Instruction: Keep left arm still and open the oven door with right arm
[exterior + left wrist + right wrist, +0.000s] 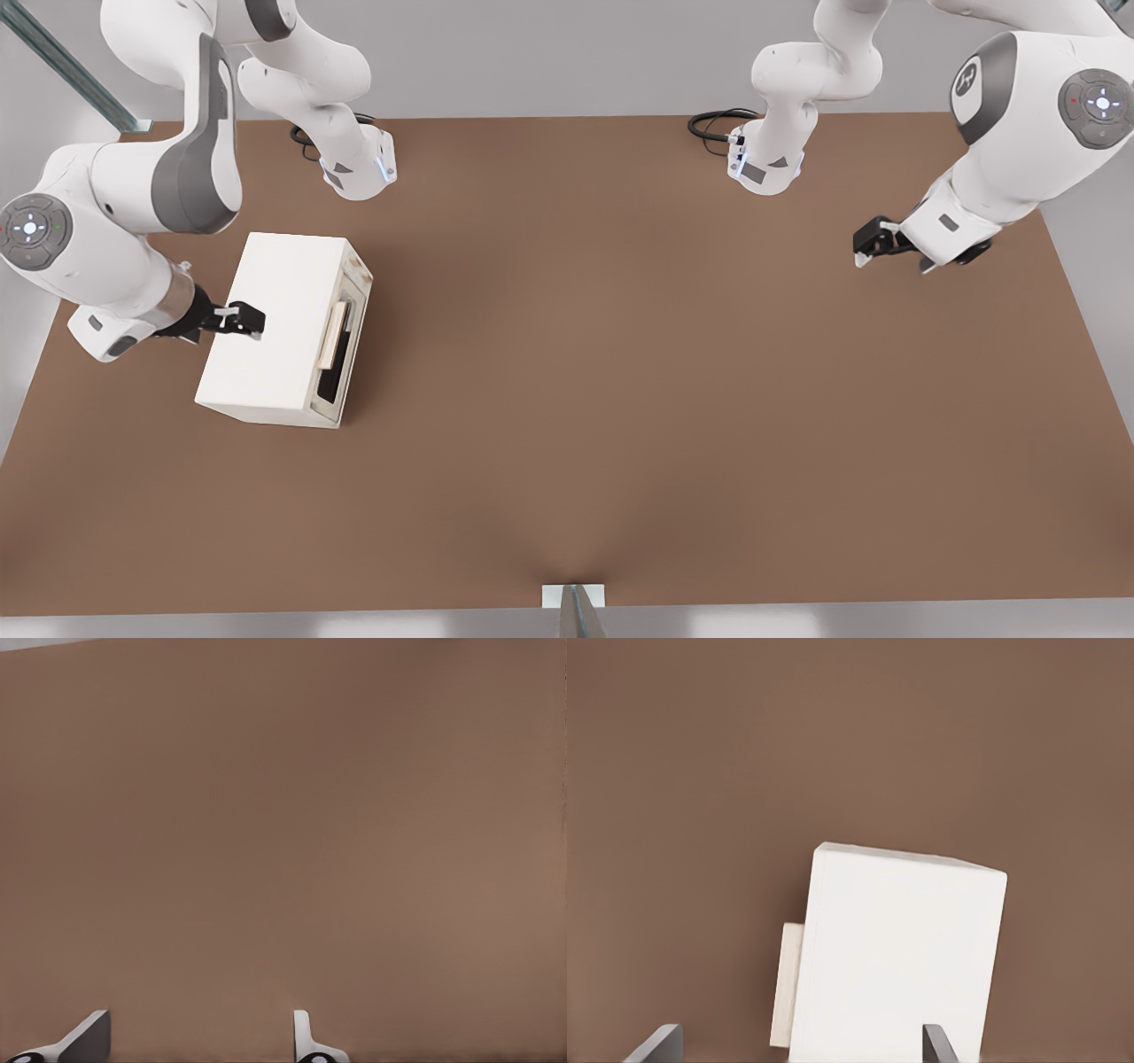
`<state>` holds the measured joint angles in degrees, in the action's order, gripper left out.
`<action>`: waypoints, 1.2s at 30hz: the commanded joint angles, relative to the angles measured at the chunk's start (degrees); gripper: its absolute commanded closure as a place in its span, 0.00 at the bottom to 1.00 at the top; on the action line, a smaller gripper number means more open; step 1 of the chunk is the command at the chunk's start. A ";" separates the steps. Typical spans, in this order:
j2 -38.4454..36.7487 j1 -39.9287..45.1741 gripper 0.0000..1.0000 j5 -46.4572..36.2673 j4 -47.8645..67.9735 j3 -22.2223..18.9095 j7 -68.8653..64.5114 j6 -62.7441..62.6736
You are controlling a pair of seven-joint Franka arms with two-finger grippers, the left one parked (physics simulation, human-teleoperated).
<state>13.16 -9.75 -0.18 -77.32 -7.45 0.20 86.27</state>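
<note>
Front view showed the oven door (341,341) closed, on the table's (620,399) left; the right arm's gripper (244,321) hovered over the oven's white top (275,323), fingers (660,1045) spread, empty.

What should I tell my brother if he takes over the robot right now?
End effector: on the right arm, open, holding nothing, hovering over the oven top, at the front view's left.
Oven door: faces the front view's right, looks shut, tan handle untouched.
Done: the arm has reached the oven only.
Left: move past the top edge to the handle, grip it, pull the door open.
</note>
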 commanded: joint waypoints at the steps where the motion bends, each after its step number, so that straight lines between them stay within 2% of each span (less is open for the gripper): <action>1: -0.06 -0.01 0.00 -0.08 0.06 -0.02 0.68 -1.37; 3: 5.56 -2.99 0.00 1.94 0.33 0.59 0.51 -3.39; 4: 12.32 -8.87 0.27 6.94 5.85 -0.20 2.35 -4.53; 5: 21.54 -14.15 0.79 12.48 15.34 -0.46 7.18 -14.27; 6: 26.21 -21.97 0.79 22.66 18.00 -1.43 12.19 -18.50; 7: 28.76 -25.40 0.79 28.92 17.82 -1.16 13.51 -21.84; 8: 29.64 -25.49 0.79 28.66 15.80 -0.64 17.63 -23.95; 9: 29.30 -25.67 0.79 28.66 12.65 1.64 25.54 -25.80; 12: 29.03 -24.53 0.79 33.76 9.82 1.30 29.34 -25.10; 16: 28.85 -22.51 0.79 36.48 7.10 0.42 30.04 -21.41; 17: 28.94 -22.42 0.79 35.08 5.08 0.42 38.46 -20.27; 18: 29.03 -22.51 0.79 33.40 4.72 -1.16 40.41 -19.12; 36: 29.91 -23.12 0.79 34.20 -1.43 -1.25 40.41 -19.03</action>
<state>43.14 -32.87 34.00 -78.52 -8.68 31.37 67.01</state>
